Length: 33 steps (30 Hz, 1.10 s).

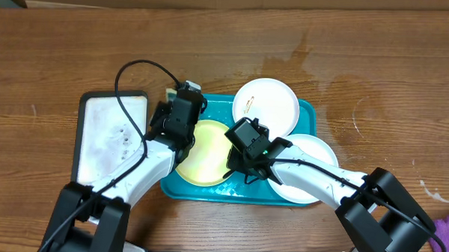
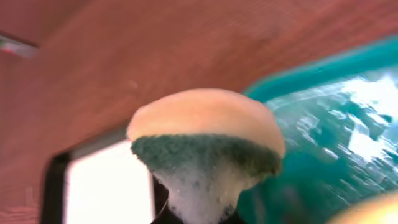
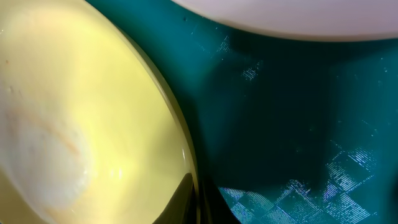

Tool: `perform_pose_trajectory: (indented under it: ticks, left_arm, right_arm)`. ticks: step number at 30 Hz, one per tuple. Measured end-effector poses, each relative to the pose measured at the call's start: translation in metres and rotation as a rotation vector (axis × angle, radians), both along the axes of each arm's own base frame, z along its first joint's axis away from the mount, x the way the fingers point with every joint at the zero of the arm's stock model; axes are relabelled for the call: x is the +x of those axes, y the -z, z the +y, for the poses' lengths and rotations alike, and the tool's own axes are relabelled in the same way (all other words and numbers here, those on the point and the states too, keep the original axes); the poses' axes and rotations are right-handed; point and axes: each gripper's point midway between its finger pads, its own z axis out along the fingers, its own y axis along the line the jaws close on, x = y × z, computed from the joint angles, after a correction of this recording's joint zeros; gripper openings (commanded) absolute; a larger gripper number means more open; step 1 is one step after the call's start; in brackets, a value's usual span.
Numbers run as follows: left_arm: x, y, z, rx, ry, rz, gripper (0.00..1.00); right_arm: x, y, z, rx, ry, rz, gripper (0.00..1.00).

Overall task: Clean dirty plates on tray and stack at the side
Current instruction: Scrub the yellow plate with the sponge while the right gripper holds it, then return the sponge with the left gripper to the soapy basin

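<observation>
Tray point(image 1: 219, 105): teal, rectangular, raised rim, flat on the table; its floor is wet and glistening.

Yellow-green plate point(image 1: 205, 151): on the left half of the tray floor, face up, with a pale film in the bowl. Whether it lies fully flat cannot be told.

White plate point(image 1: 266, 105): far right corner of the tray, face up, with a small orange smear left of centre.

Second white plate point(image 1: 315, 148): near right corner, overhanging the tray's right rim, partly hidden.

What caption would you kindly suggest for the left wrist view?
Left tool shut on a foamy sponge, teal tray and white tray behind.
</observation>
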Motion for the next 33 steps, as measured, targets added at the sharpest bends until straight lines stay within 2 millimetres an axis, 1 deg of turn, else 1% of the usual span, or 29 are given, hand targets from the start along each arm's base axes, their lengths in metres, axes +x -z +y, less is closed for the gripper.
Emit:
perform_pose_trajectory:
  ticks: [3, 5, 8, 10, 11, 13, 17, 20, 24, 26, 28, 30, 33]
  left_arm:
    - [-0.017, 0.017, -0.015, -0.062, 0.044, 0.100, 0.04]
    - [-0.032, 0.030, -0.018, -0.103, 0.036, 0.174, 0.04]
    - [-0.042, 0.039, -0.026, -0.182, 0.033, 0.228, 0.04]
    - [-0.048, 0.045, -0.037, -0.250, 0.061, 0.268, 0.04]
    - [-0.053, 0.048, -0.046, -0.301, 0.084, 0.301, 0.04]
    - [-0.060, 0.052, -0.055, -0.347, 0.107, 0.341, 0.04]
    - [-0.064, 0.054, -0.058, -0.367, 0.112, 0.364, 0.04]
    - [-0.059, 0.055, -0.051, -0.333, 0.088, 0.339, 0.04]
    - [-0.045, 0.047, -0.036, -0.258, 0.031, 0.261, 0.04]
    - [-0.038, 0.040, -0.027, -0.212, -0.004, 0.222, 0.04]
    - [-0.030, 0.027, -0.019, -0.182, -0.034, 0.183, 0.04]
    - [-0.023, 0.008, -0.011, -0.160, -0.070, 0.160, 0.04]
    - [-0.020, -0.026, 0.000, -0.177, -0.123, 0.147, 0.04]
  right_arm:
    - [0.000, 0.000, 0.000, 0.000, -0.001, 0.001, 0.04]
    - [0.000, 0.000, 0.000, 0.000, 0.000, 0.000, 0.04]
    - [0.000, 0.000, 0.000, 0.000, 0.000, 0.001, 0.04]
    - [0.000, 0.000, 0.000, 0.000, -0.001, 0.001, 0.04]
    - [0.000, 0.000, 0.000, 0.001, 0.000, 0.000, 0.04]
    - [0.000, 0.000, 0.000, 0.000, 0.000, 0.000, 0.04]
    - [0.000, 0.000, 0.000, 0.000, -0.001, 0.000, 0.04]
    - [0.000, 0.000, 0.000, 0.000, 0.000, 0.000, 0.04]
    - [0.000, 0.000, 0.000, 0.000, 0.000, 0.001, 0.04]
    - [0.000, 0.000, 0.000, 0.000, 0.000, 0.000, 0.04]
    - [0.000, 0.000, 0.000, 0.001, -0.001, 0.001, 0.04]
    - [0.000, 0.000, 0.000, 0.000, 0.000, 0.000, 0.05]
    - [-0.001, 0.000, 0.000, -0.002, -0.004, 0.001, 0.18]
